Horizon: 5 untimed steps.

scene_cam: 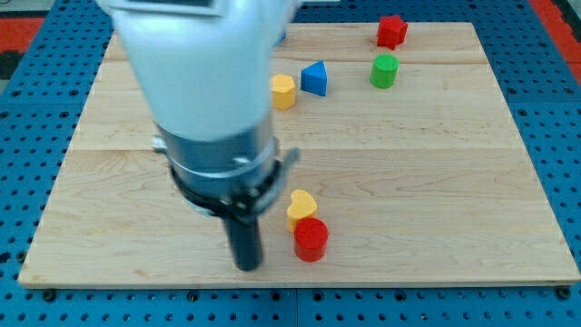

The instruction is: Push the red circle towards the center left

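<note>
Pale wood makes up the counter (436,173), a flat board lying on a blue perforated base (27,136). There is no pincer on this arm, so it has no wide or narrow state to tell; a dark rod hangs from the large white and grey arm body (204,91), which blocks the view's upper left. My tip (247,266) sits near the view's bottom edge of the counter, just to the left of the red circle block (310,239), with a narrow gap between them. The red circle lies at the bottom centre, touching the yellow heart block (301,206) just above it. Further up are a yellow hexagonal block (283,91), a blue triangular block (314,77), a green block (384,70) and a red star-like block (391,31).
</note>
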### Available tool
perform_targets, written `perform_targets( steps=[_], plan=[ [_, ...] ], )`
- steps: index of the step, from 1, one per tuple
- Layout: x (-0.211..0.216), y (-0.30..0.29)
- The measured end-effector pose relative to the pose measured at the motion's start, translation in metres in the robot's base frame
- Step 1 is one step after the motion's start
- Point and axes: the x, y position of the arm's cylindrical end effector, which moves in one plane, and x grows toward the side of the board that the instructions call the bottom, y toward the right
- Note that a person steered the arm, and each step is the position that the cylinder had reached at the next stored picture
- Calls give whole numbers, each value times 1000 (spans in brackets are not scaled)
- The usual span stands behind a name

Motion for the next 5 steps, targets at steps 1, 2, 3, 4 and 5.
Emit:
perform_targets(
  steps=[1,2,3,4,5],
  plan=[
    [4,116],
    [-25,74],
    [-26,-30],
    [-64,-33],
    [-74,-20]
  ],
)
